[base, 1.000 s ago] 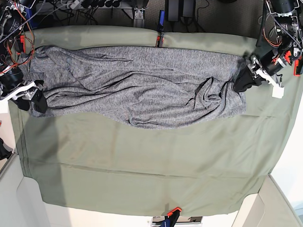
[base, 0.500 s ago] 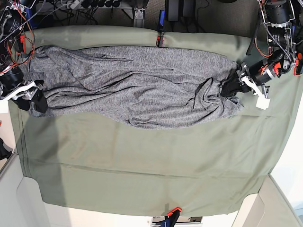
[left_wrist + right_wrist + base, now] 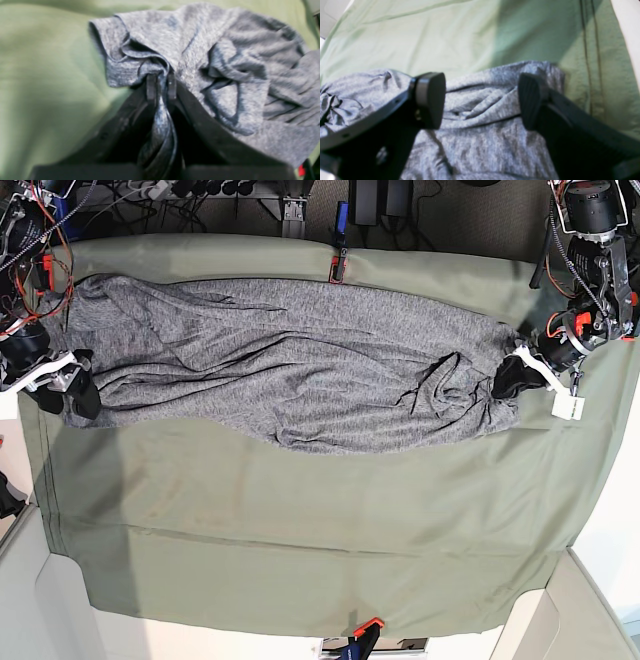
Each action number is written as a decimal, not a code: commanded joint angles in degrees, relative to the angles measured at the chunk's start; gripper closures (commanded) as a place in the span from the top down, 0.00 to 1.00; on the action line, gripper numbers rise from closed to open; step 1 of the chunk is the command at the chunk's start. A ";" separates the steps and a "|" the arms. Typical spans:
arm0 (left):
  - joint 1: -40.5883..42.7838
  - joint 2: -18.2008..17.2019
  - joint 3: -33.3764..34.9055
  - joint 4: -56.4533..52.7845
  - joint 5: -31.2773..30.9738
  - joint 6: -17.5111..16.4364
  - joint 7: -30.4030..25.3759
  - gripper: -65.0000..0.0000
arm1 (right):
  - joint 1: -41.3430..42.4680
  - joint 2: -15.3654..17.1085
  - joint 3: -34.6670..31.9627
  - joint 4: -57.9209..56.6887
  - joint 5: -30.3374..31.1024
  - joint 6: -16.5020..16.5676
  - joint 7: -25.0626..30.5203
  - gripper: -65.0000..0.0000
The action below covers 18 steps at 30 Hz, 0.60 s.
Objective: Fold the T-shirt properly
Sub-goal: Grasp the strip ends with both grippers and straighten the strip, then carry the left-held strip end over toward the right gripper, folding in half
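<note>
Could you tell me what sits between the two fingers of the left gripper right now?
A bunched fold of the heather-grey knit T-shirt is pinched between the left gripper's closed black fingers; the left wrist view shows it.

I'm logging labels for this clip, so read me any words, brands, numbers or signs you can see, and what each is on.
None can be read. The T-shirt is plain heather grey with no print, and the green table cloth is unmarked. A small white tag hangs by the left gripper; no text is legible on it.
</note>
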 commanded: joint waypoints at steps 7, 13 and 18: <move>-0.61 -3.15 -3.34 0.79 8.09 1.05 -3.74 0.00 | 0.76 0.83 0.26 1.05 1.09 0.20 1.70 0.68; -0.57 -3.19 -5.77 1.38 18.43 1.09 -10.23 0.00 | 0.76 0.83 0.26 1.05 1.11 0.20 1.70 0.69; 1.14 -3.06 -5.75 10.27 22.32 0.90 -11.32 0.00 | 0.76 0.83 0.26 1.05 1.09 0.20 1.68 0.68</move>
